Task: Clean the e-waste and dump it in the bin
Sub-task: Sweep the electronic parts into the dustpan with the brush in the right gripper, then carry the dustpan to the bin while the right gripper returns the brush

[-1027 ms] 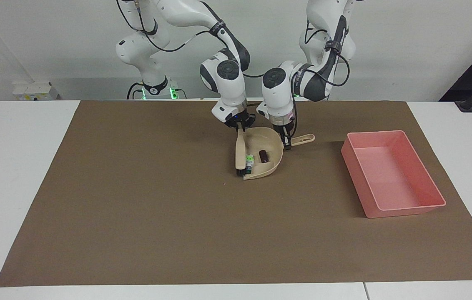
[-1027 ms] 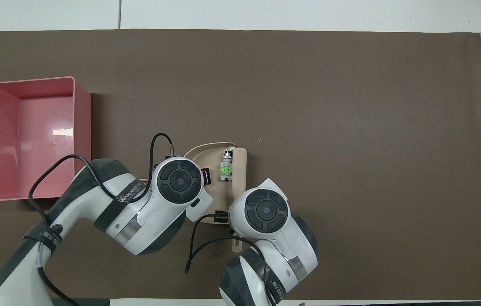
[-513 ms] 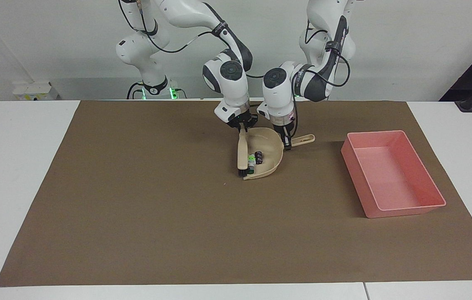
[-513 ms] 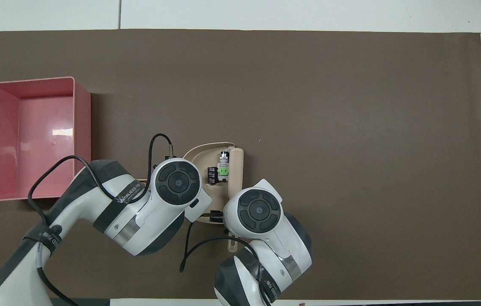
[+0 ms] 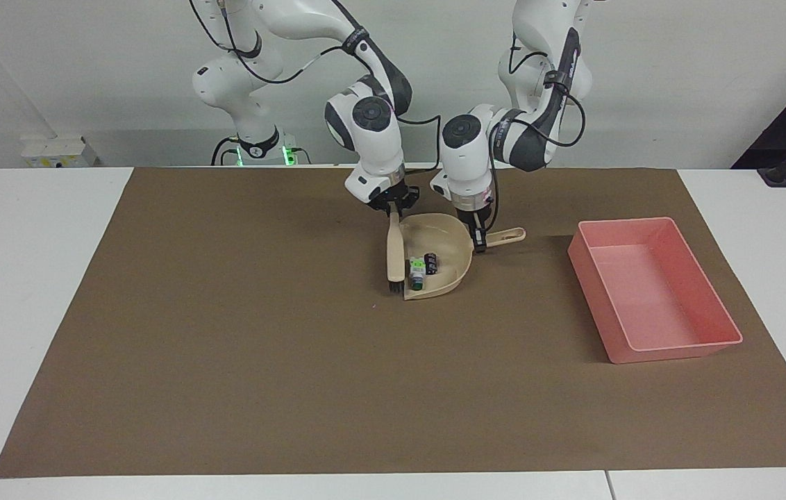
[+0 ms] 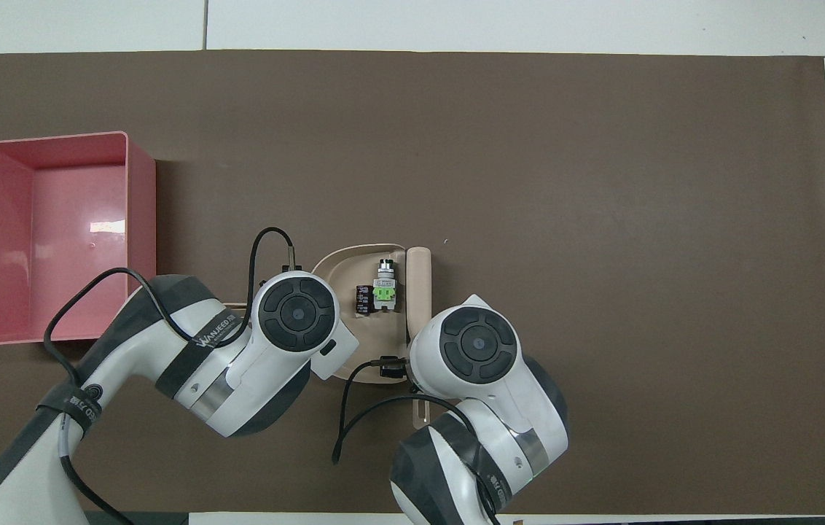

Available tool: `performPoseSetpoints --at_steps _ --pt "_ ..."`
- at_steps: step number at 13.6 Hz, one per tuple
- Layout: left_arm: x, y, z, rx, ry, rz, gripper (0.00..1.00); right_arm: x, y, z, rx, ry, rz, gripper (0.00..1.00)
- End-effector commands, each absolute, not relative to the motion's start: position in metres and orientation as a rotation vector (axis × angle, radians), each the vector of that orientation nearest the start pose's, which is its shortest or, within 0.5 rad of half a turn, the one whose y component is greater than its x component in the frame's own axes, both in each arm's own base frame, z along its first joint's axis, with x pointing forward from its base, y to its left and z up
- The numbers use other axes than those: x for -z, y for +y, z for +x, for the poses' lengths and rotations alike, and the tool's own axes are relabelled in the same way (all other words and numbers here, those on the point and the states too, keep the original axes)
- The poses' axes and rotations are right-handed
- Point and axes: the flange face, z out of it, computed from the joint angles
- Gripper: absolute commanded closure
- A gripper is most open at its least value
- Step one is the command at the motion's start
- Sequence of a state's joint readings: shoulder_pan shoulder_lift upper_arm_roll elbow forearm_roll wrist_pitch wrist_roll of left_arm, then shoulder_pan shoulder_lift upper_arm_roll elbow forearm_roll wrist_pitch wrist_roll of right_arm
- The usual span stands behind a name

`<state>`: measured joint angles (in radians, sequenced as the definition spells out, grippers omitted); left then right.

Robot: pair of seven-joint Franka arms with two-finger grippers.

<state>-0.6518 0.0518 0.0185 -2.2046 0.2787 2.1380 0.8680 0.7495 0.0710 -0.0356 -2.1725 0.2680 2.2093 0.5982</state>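
Facing view: high, across the table, toward both arms. Overhead: steeply down from above them. Shared: brown mat (image 5: pixel 226 361), mid-frame.

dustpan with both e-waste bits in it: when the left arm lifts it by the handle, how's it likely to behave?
The dustpan looks like thin moulded plastic, so probably light and fairly stiff. The left pincer grips it at the handle, off to one side, so the pan may sag or twist. The white and green bit and dark block lie loose near the open lip, so they could slide out if it dips.
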Motion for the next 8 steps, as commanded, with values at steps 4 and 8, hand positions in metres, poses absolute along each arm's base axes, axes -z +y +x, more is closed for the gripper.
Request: performPoseSetpoints --at_steps 4,8 --pt "-0.358 -0.288 0.434 -0.134 2.204 -1.928 1.0 -0.383 0.301 0.417 -0.22 -0.018 -3.024 1.0" --pt "-0.37 -0.269 0.448 -0.114 2.298 -1.946 1.0 -0.396 0.226 0.449 -0.232 -0.111 -3.04 1.0"
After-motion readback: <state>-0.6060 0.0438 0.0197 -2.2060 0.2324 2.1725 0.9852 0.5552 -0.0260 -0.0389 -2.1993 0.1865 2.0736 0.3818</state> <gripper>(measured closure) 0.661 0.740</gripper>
